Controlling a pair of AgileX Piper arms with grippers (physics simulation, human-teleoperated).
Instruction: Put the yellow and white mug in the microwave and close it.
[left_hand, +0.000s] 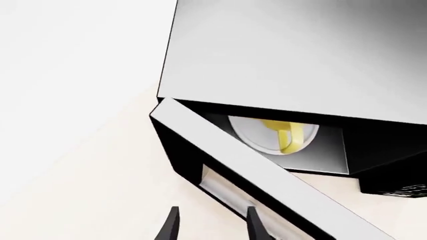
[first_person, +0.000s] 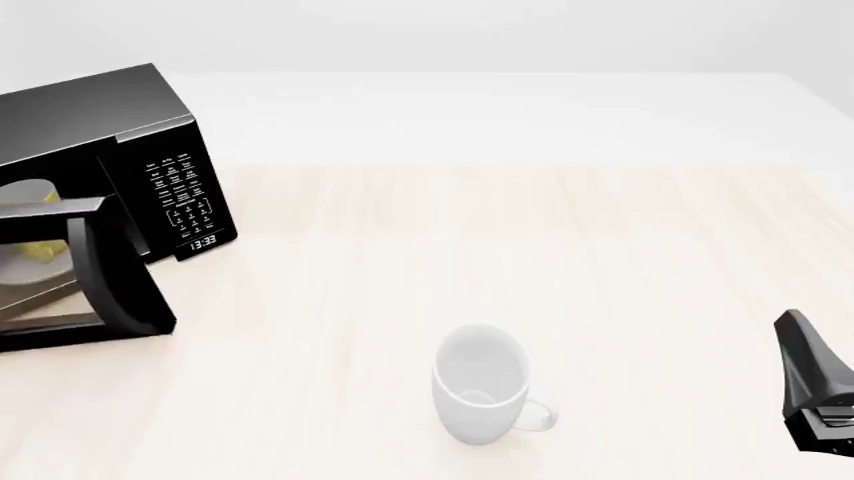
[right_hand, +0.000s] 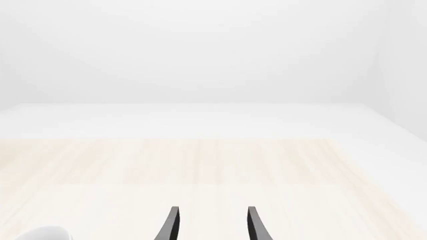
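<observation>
One small yellow and white mug (left_hand: 283, 136) sits inside the black box-shaped microwave (first_person: 134, 140), door ajar; left gripper (left_hand: 212, 225) fingers apart, right gripper (right_hand: 212, 225) likewise, both empty.

Front view looks down the table (first_person: 534, 250) from high behind. Left wrist view sits close above the microwave (left_hand: 300, 55), at ten o'clock in front view (first_person: 94, 130). Right wrist view faces twelve o'clock, low.

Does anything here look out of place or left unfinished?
Only the microwave door: it hangs partly open, with the yellow mug already on the plate inside. The white mug stands upright on the table; nothing is spilled.
</observation>
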